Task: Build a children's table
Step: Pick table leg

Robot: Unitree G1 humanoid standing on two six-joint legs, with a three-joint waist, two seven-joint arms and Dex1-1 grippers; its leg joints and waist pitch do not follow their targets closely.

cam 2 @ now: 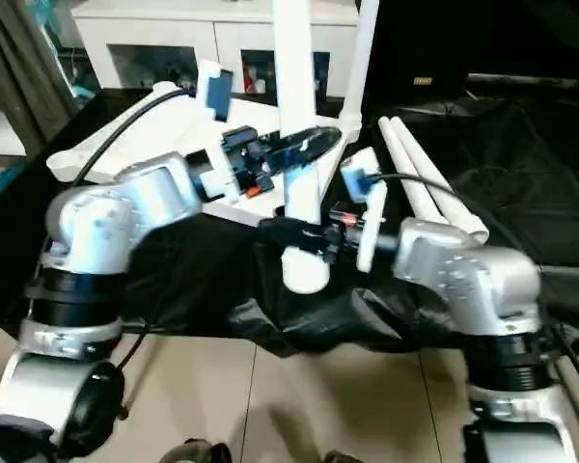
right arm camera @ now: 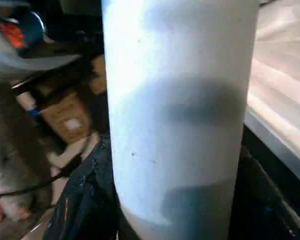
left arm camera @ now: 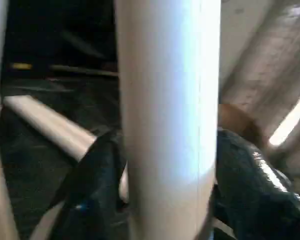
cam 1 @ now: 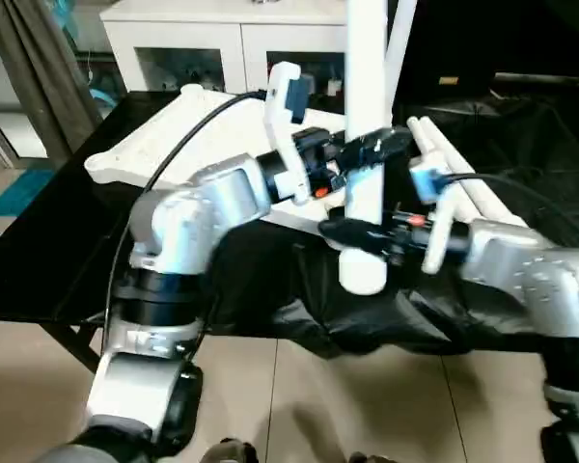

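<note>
Leg [cam 1: 365, 116], white and tubular, stands upright in the middle of the head view, with both hands on it. Its flared lower end hangs free in front of the near edge of the black-draped table [cam 1: 39, 260]. The left hand [cam 1: 372, 149] reaches in from the left and clasps the tube about midway up the visible part, one black finger [left arm camera: 92, 185] on each side of it in the left wrist view. The right hand [cam 1: 352, 231] comes from the right and grips the same leg lower down, just above the flared end, its dark fingers [right arm camera: 85, 200] flanking the tube in the right wrist view. Behind the held leg the tabletop [cam 1: 193, 145] lies upside down on the black cloth, ribbed side up. Two more legs [cam 2: 429, 183] lie side by side on the cloth to the right, near the right forearm. Another white leg [cam 2: 360, 58] rises slanted just behind the held one. A white cabinet [cam 1: 203, 43] with glass doors stands at the back.
</note>
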